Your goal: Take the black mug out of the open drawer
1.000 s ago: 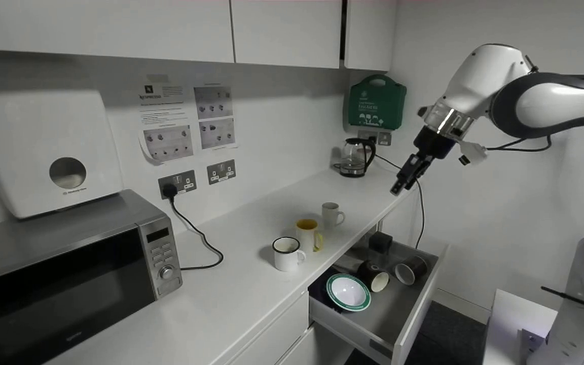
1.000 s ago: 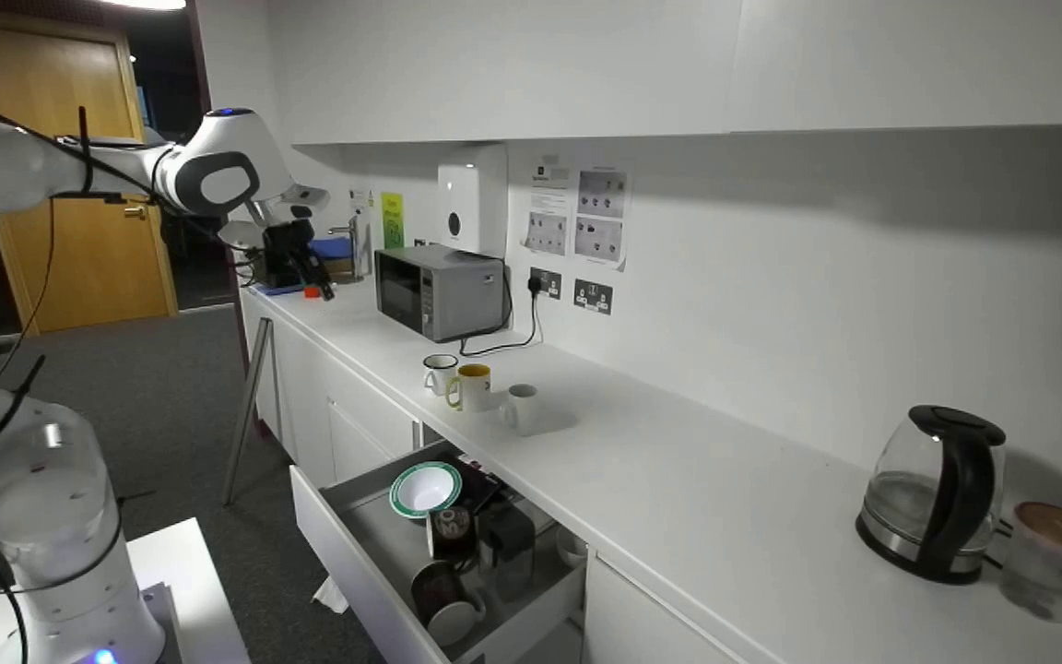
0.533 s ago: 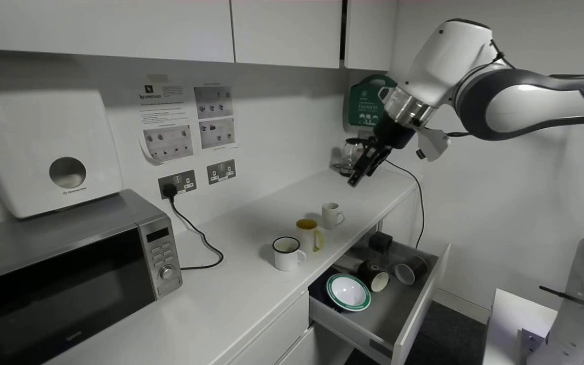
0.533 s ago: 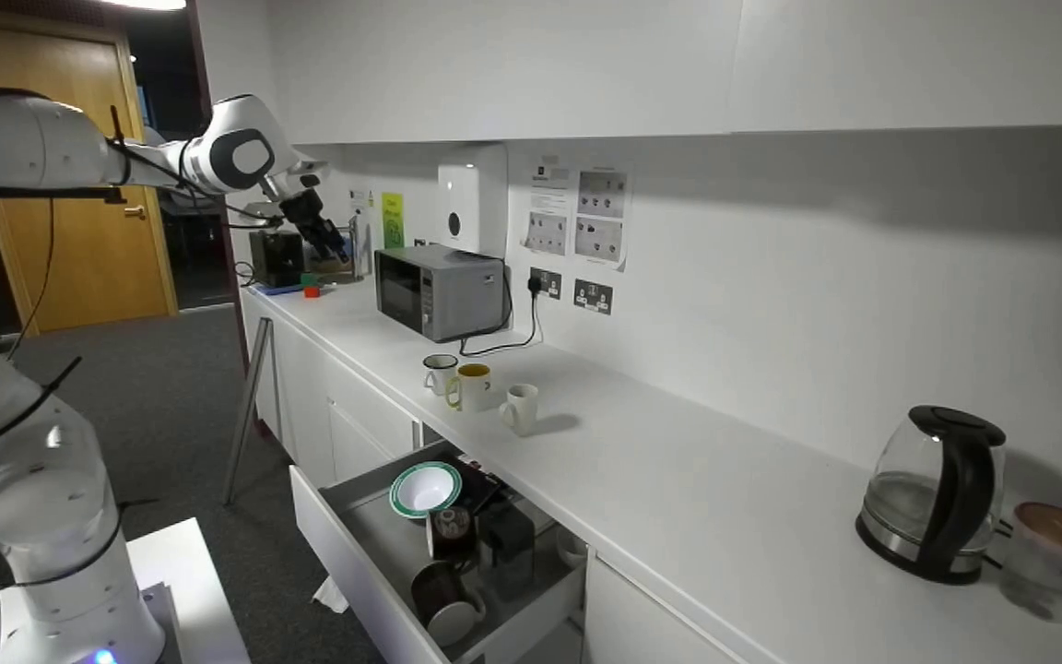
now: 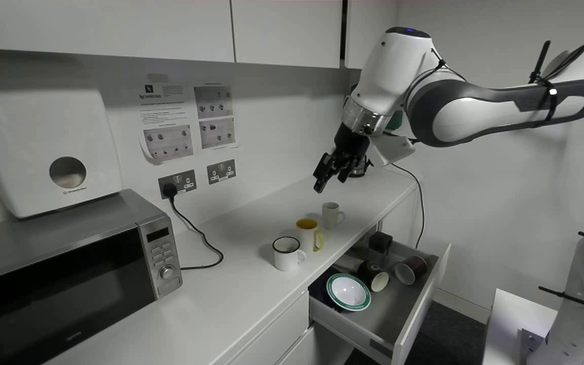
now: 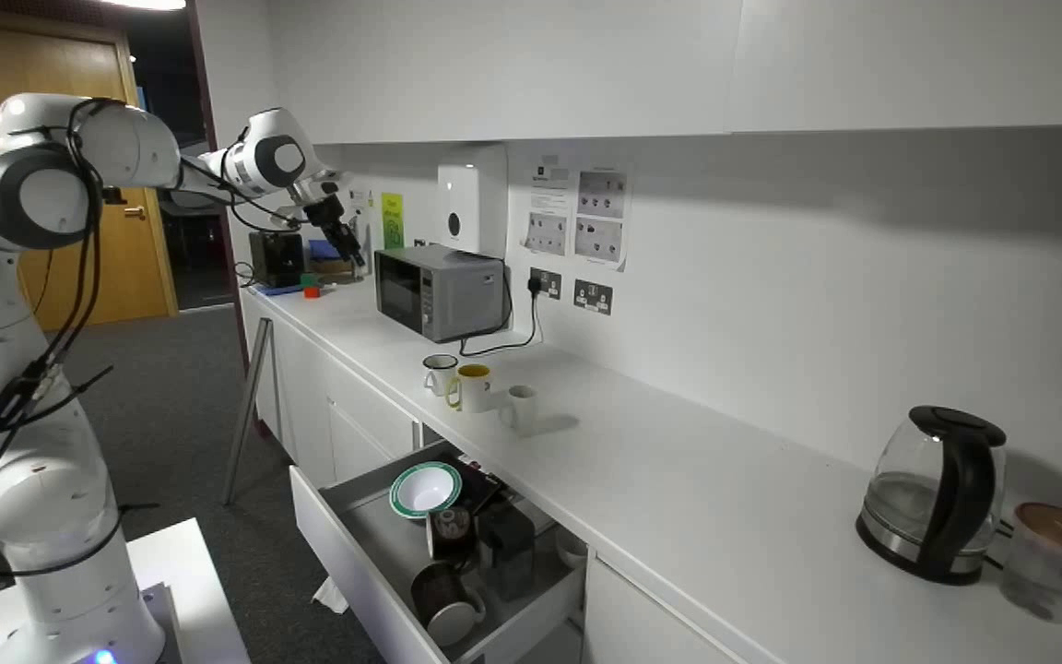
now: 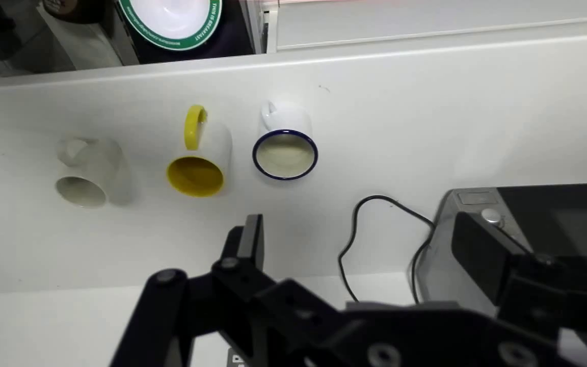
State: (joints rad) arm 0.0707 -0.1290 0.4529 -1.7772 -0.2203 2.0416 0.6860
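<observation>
Now the arm (image 5: pixel 484 119) stretches above the worktop (image 5: pixel 231 304), pincer (image 7: pixel 361 237) angled downward and gaping wide! Well below the pincer, sideways in the open drawer (image 5: pixel 383 317), lies the black mug (image 5: pixel 370 275).

The gripper (image 7: pixel 358 224) is black, the arm (image 5: pixel 479 116) white with dark grey bands. The drawer (image 5: pixel 386 310) is grey within and white on its front. The black mug (image 6: pixel 451 535) bears pale markings in an exterior view and has a cream inside; the other dark mug (image 5: pixel 412 268) is brownish black with a pale inside. The bowl (image 5: pixel 348 292) is white with a green rim, white lettering running along that green in the wrist view. On the plain white counter (image 6: pixel 678 480), the plain mug (image 7: pixel 95 165) is off-white, the yellow-handled mug (image 7: pixel 206 158) white outside and yellow inside, the blue-rimmed mug (image 7: pixel 286 140) otherwise white. The microwave (image 5: pixel 69 268) is silver-grey with a black door, the kettle (image 6: pixel 937 503) clear with a black lid and handle
</observation>
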